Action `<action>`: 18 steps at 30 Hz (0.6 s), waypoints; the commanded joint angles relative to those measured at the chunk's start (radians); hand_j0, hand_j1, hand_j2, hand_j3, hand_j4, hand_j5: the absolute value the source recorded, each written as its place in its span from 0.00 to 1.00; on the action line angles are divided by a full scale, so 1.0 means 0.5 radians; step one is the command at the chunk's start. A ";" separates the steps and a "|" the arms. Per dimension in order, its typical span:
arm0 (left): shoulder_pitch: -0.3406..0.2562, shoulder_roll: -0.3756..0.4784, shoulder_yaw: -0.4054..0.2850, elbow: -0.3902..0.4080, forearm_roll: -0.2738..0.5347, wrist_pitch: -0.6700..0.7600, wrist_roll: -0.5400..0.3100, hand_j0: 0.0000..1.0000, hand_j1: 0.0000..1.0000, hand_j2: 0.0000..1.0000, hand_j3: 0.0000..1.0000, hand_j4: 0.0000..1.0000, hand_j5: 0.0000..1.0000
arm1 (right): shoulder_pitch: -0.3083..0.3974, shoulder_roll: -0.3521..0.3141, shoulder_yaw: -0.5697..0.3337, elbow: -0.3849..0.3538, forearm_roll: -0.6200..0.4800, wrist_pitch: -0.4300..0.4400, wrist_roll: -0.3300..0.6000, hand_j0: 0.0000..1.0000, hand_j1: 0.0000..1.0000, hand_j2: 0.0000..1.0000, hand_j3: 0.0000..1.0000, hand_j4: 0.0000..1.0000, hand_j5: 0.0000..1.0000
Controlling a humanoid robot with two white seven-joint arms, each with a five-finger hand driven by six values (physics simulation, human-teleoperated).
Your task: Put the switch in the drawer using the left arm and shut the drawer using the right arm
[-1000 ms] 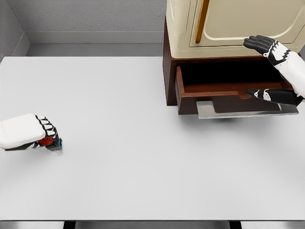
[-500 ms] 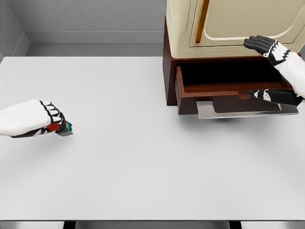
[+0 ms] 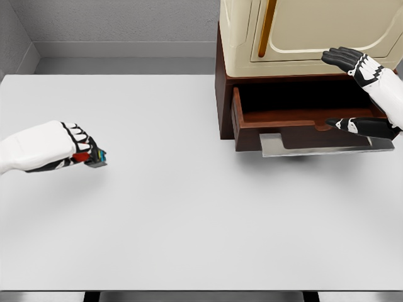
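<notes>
switch (image 3: 96, 157), small with red and teal parts, sits gripped in the curled fingers of the left hand (image 3: 69, 153) near the desk's (image 3: 189, 207) left edge. at the far right corner, the brown drawer (image 3: 283, 119) stands pulled out. the right hand (image 3: 352, 94) spreads wide beside it, holding nothing.

surface: white table (image 3: 189, 220) | on it: brown cabinet (image 3: 225, 107), far right, drawer (image 3: 277, 119) open
</notes>
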 commanded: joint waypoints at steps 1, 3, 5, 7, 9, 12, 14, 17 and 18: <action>-0.003 -0.023 -0.001 -0.003 0.012 0.002 0.000 0.49 0.49 0.49 0.49 0.49 0.49 | 0.000 -0.002 -0.001 -0.001 -0.012 0.000 -0.001 1.00 1.00 1.00 1.00 1.00 1.00; -0.025 -0.060 -0.004 -0.003 0.009 0.002 -0.003 0.49 0.49 0.49 0.49 0.49 0.49 | 0.000 -0.002 -0.001 -0.001 -0.012 0.000 -0.001 1.00 1.00 1.00 1.00 1.00 1.00; -0.043 -0.082 -0.007 -0.003 0.003 0.002 -0.003 0.49 0.49 0.49 0.49 0.49 0.49 | 0.000 -0.002 -0.001 -0.001 -0.012 0.000 -0.001 1.00 1.00 1.00 1.00 1.00 1.00; -0.052 -0.088 -0.010 -0.003 0.000 0.002 -0.003 0.49 0.49 0.49 0.49 0.49 0.49 | 0.000 -0.002 -0.001 -0.001 -0.012 0.000 -0.001 1.00 1.00 1.00 1.00 1.00 1.00; -0.068 -0.106 -0.013 -0.006 -0.003 0.002 -0.006 0.49 0.49 0.49 0.49 0.49 0.49 | 0.000 -0.002 -0.001 -0.001 -0.012 0.000 -0.001 1.00 1.00 1.00 1.00 1.00 1.00; -0.095 -0.149 -0.016 -0.003 -0.012 0.002 -0.007 0.49 0.49 0.49 0.49 0.49 0.49 | 0.000 -0.002 -0.001 0.000 -0.012 0.000 -0.001 1.00 1.00 1.00 1.00 1.00 1.00; -0.117 -0.158 -0.016 -0.003 -0.015 0.002 -0.007 0.49 0.49 0.49 0.49 0.49 0.49 | 0.000 -0.002 -0.001 -0.001 -0.015 0.000 -0.001 1.00 1.00 1.00 1.00 1.00 1.00; -0.144 -0.201 -0.020 -0.003 -0.021 0.002 -0.007 0.49 0.49 0.49 0.49 0.49 0.49 | 0.000 -0.002 -0.001 -0.001 -0.015 0.000 -0.001 1.00 1.00 1.00 1.00 1.00 1.00; -0.157 -0.220 -0.020 0.000 -0.021 0.002 -0.007 0.49 0.49 0.49 0.49 0.49 0.49 | 0.000 -0.002 -0.001 0.003 -0.015 0.000 -0.001 1.00 1.00 1.00 1.00 1.00 1.00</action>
